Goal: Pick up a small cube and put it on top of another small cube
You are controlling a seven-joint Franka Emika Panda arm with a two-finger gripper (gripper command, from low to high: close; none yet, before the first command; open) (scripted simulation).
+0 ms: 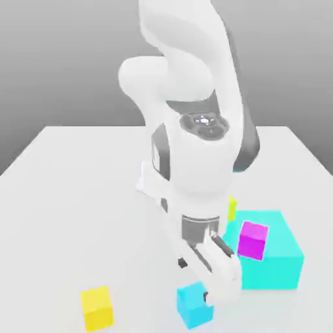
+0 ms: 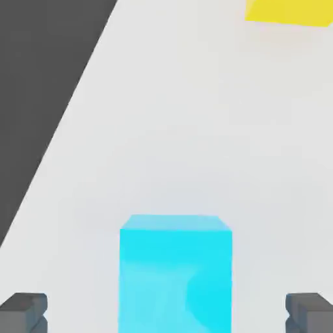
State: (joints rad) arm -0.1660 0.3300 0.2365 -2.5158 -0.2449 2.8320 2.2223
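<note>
Two spread fingers point(image 2: 25, 312), small sky-blue cube point(image 2: 175, 276) between them, untouched

Blocks on the table point(image 1: 58, 195), counted.
Four small cubes: two yellow point(image 1: 97, 307) point(image 1: 231, 208), one sky-blue point(image 1: 193, 304), one magenta point(image 1: 252, 239); one large turquoise block point(image 1: 276, 260).

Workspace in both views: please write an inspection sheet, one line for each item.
Surface: pale table, flat.
Job's things: sky-blue cube on the table, between the open fingers in the hand view; yellow cube apart, toward the exterior view's left.
Clutter: large turquoise block; magenta cube on or in front of it, cannot tell; yellow-green piece behind the arm.
Grippers: gripper open, low over the sky-blue cube, not closed on it.
Cables: nothing seen.
Surroundings: plain grey backdrop.
</note>
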